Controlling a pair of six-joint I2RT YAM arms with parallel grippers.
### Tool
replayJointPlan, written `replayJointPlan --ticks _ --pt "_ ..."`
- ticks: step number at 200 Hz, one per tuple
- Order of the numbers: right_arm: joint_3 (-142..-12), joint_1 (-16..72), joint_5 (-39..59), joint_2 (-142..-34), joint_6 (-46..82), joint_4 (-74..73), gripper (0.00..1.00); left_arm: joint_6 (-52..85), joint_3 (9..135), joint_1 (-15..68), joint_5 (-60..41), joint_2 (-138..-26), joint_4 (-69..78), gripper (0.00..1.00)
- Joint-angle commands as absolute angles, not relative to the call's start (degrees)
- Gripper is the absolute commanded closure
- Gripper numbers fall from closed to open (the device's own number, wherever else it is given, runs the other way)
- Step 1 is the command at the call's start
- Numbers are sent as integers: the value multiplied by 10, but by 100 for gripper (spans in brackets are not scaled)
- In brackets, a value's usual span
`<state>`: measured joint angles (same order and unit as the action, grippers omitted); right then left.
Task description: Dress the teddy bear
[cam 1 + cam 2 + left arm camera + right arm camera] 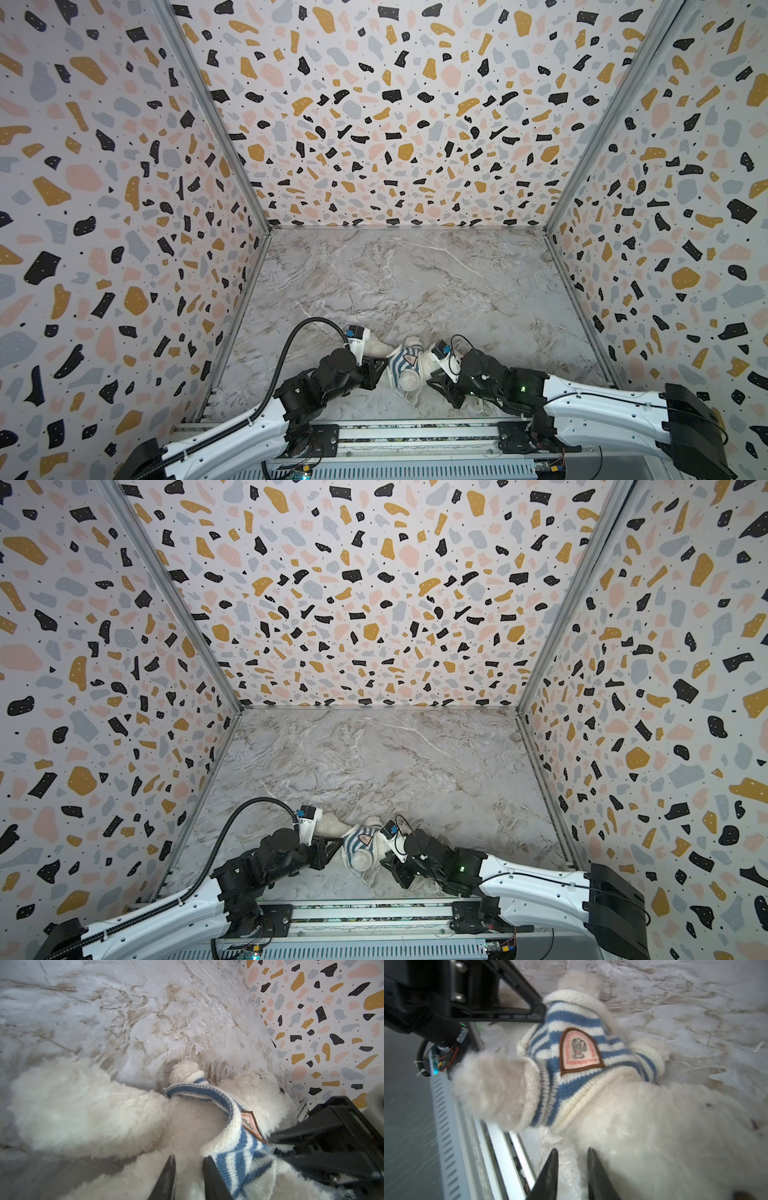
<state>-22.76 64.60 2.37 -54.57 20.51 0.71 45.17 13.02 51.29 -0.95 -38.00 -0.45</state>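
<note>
On the table [415,282], teddy bear [83,1105] wears striped shirt [571,1020].

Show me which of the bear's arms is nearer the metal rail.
The arm jutting from the sweater cuff, right beside the rail. The teddy bear's other arm lies beyond the badge, over the marble table.

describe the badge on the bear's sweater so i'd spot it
On the marble table, near its front edge, lies a cream teddy bear in a blue-and-white striped sweater. Its badge is a pale pink shield edged in brown, the sweater's only unstriped patch.
</note>
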Motion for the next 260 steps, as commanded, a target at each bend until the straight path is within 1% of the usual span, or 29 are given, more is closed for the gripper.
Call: replayJointPlan --ticks 1,29,56,81,116,148,212,260 --pt "-246 619 18 -543 217 30 74 433 156 515 2 -377 -19 71" --pt "-248 571 9 -554 216 34 74 432 172 516 -1 -380 -8 69" --pt "-247 507 28 -575 205 12 75 431 193 516 -6 -398 2 65" --pt "-251 467 49 -597 185 -23 76 419 221 515 -5 -417 4 63" --pt "-271 402 62 -636 170 -45 77 394 260 516 -3 -474 16 62" --pt "-277 349 78 -633 174 -37 76 391 277 516 -3 -531 47 62" --pt "-279 336 80 -603 175 -17 74 383 311 522 -3 -591 84 61" --pt "-281 349 118 -537 190 10 67 371 325 522 -1 -614 84 61"
